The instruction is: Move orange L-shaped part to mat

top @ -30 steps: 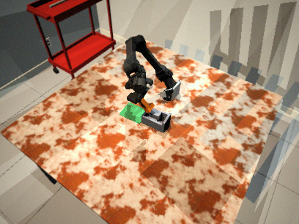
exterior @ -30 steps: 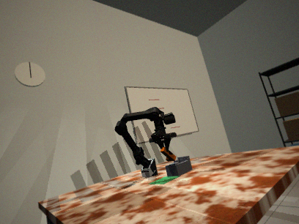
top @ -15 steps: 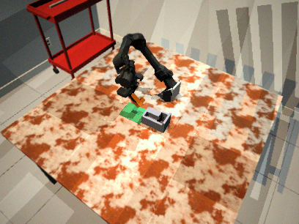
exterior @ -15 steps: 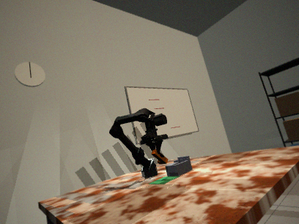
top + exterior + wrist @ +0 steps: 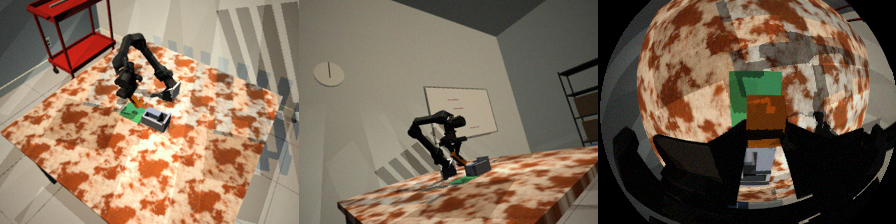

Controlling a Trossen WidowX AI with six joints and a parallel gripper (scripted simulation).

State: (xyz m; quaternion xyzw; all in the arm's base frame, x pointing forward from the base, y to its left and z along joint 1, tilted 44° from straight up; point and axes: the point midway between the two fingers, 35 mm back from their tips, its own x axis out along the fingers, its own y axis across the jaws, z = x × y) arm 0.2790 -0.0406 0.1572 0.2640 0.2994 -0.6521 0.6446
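The orange part (image 5: 136,100) (image 5: 459,159) (image 5: 766,114) is held above the green mat (image 5: 136,118) (image 5: 456,181) (image 5: 771,81). The top and exterior views show it tilted, with its L-shaped end pointing down and away from the fingers. My gripper (image 5: 131,96) (image 5: 453,153) (image 5: 762,123) is shut on its upper end. The grey tray (image 5: 154,124) (image 5: 475,170) (image 5: 767,159) stands beside the mat, and the part is out of its pocket. The part's shadow falls on the mat. The exact gap between part and mat is hard to tell.
The arm's base (image 5: 171,94) (image 5: 447,173) stands on the patterned table (image 5: 154,165) (image 5: 537,183) behind the tray. A red cart (image 5: 78,47) stands beyond the table's edge.
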